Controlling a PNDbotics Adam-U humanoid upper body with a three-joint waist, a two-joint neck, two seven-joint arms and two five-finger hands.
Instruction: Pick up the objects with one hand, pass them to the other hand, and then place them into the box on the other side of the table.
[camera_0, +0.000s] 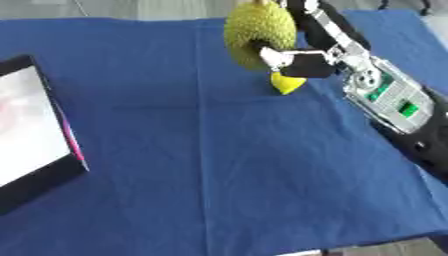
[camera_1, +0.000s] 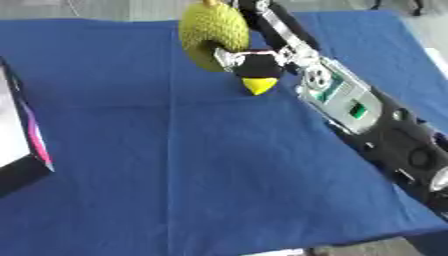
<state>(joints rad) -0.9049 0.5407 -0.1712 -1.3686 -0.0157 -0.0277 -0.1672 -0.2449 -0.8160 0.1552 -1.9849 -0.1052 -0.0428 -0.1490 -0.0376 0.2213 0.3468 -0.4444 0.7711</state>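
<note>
A bumpy yellow-green fruit, like a jackfruit (camera_0: 255, 31), hangs above the blue tablecloth at the far middle. My right hand (camera_0: 308, 59) comes in from the right and its fingers are curled round the fruit's right side. Just below the hand a small yellow pointed object (camera_0: 286, 83) lies on the cloth. The black box with a white inside (camera_0: 31, 132) stands at the left edge. My left hand shows in neither view.
The blue cloth (camera_0: 219, 165) covers the table, with a fold running down its middle. My right forearm (camera_0: 398, 107) stretches along the right side. The table's near edge (camera_0: 289, 250) shows at the bottom.
</note>
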